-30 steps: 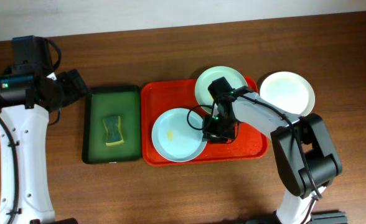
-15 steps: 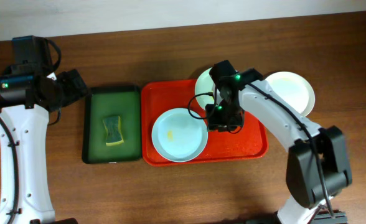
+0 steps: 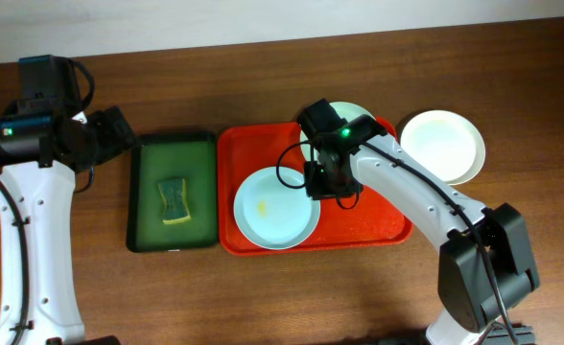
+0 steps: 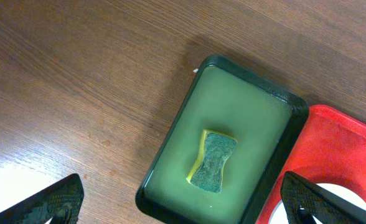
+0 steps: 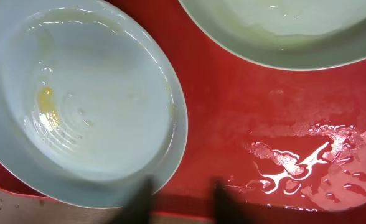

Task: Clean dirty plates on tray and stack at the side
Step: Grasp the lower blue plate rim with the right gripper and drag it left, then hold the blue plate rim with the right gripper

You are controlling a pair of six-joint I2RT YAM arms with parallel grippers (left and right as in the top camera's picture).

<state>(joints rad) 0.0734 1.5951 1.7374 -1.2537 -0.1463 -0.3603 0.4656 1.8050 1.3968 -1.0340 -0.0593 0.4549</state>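
The red tray holds a pale mint-blue plate with a small yellow smear at its front left. A second pale plate sits at its back right, partly hidden by my right arm. A cream-white plate lies on the table right of the tray. My right gripper is nearly closed and empty, low over the tray by the blue plate's right rim. In the right wrist view the blue plate fills the left, the other plate the top, and the gripper is blurred. My left gripper is open and empty.
A dark green tray with a green-yellow sponge stands left of the red tray. In the left wrist view the sponge lies on the green tray between my wide-open fingers. Water puddles wet the red tray.
My right arm has risen a little. The left arm and the plates have not moved.
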